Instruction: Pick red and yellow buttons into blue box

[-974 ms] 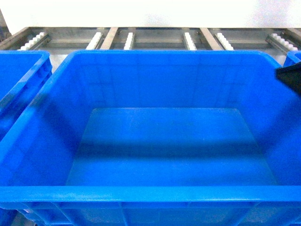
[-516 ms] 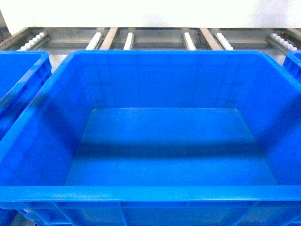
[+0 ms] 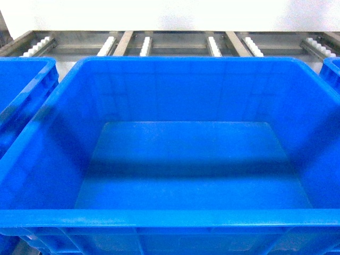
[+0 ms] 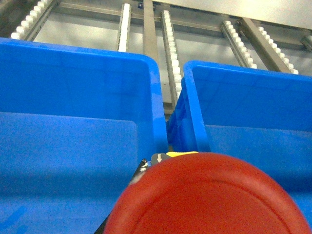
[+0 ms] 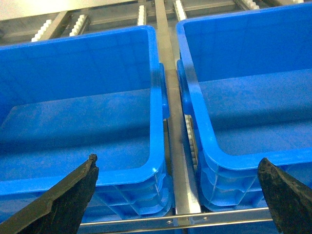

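red button (image 4: 207, 195) cap facing left wrist camera, left claw state unclear, right gripper (image 5: 178, 195) spread wide — blue box (image 3: 186, 220) long axis left-right

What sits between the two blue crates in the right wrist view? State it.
A bare metal rail with a white roller strip fills the gap between the left crate and right crate.
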### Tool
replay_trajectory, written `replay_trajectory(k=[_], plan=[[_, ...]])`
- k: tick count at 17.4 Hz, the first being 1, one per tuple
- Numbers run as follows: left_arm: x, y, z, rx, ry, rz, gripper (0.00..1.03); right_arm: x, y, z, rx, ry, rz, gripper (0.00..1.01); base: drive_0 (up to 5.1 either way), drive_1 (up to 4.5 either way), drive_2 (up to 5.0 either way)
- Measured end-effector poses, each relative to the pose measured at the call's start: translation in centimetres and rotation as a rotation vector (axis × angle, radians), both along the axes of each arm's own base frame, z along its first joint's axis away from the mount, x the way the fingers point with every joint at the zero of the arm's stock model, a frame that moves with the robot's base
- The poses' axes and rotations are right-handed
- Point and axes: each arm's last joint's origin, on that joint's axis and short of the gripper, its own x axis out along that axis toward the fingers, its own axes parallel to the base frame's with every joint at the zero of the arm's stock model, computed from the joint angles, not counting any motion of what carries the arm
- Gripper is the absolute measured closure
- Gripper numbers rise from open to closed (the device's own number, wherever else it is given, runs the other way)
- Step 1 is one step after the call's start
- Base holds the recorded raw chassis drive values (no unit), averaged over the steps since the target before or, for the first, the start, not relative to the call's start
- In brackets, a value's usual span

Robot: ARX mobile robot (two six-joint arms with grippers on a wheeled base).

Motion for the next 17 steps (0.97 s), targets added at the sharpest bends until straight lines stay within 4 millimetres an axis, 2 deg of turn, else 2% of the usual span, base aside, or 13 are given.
replay_trajectory(k=[3, 5, 7, 8, 10, 12, 14, 17], plan=[[0.3, -0.2, 0.0, 0.004, -0.015, -0.011, 0.78, 0.0, 0.0, 0.0, 0.000, -0.003, 0.000, 0.03, 0.0, 0.00, 0.0], [1.9, -0.7, 0.3, 0.012, -0.029, -0.064, 0.78, 0.0, 0.0, 0.0, 0.000, -0.004, 0.000, 0.03, 0.0, 0.00, 0.0], [3.4, -2.1, 0.1, 0.061, -0.026, -0.145, 0.78, 0.0, 0.0, 0.0, 0.000, -0.003, 0.000, 0.03, 0.0, 0.00, 0.0], [3.9, -3.0, 0.0, 0.086, -0.020, -0.192, 0.78, 0.0, 0.0, 0.0, 0.000, -0.003, 0.000, 0.03, 0.0, 0.00, 0.0], [5.8, -7.7, -0.3, 0.192, -0.028, -0.439, 0.78, 0.0, 0.0, 0.0, 0.000, -0.003, 0.000, 0.03, 0.0, 0.00, 0.0], [7.1, -10.8, -1.0, 0.261, 0.006, -0.594, 0.78, 0.0, 0.0, 0.0, 0.000, -0.003, 0.000, 0.03, 0.0, 0.00, 0.0], [9.0, -12.5, -1.8, 0.280, 0.085, -0.638, 0.78, 0.0, 0.0, 0.0, 0.000, -0.003, 0.000, 0.03, 0.0, 0.00, 0.0], [14.0, -13.6, -3.2, 0.238, 0.230, -0.561, 0.78, 0.0, 0.0, 0.0, 0.000, -0.003, 0.000, 0.03, 0.0, 0.00, 0.0]])
